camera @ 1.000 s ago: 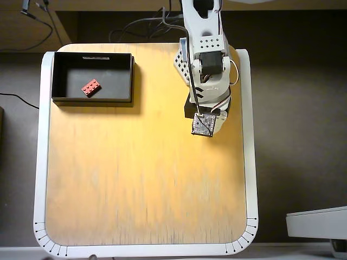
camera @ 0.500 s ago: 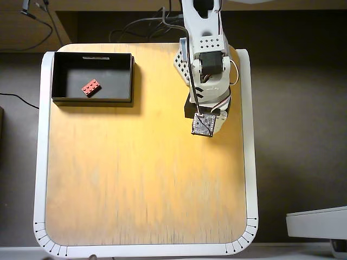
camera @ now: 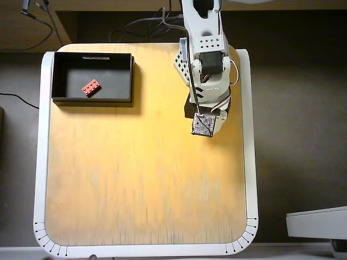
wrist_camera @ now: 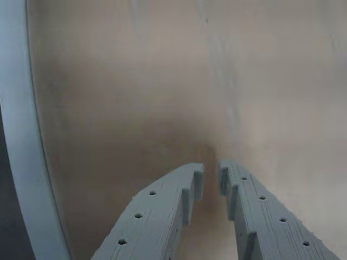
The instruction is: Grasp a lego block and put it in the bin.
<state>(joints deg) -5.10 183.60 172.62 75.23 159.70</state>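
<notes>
wrist: pincer [wrist_camera: 210, 176] empty, tips nearly together with a thin gap, over bare bench [wrist_camera: 135, 81], white rim at 9 o'clock | overhead: lego block [camera: 91, 87] lies inside bin [camera: 132, 76] at bench's 11 o'clock corner; arm [camera: 206, 65] at 1 o'clock, well apart from bin

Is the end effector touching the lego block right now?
Apart. The overhead view shows the lego block lying inside the bin, far left of the arm; in the wrist view the end effector holds nothing.
</notes>
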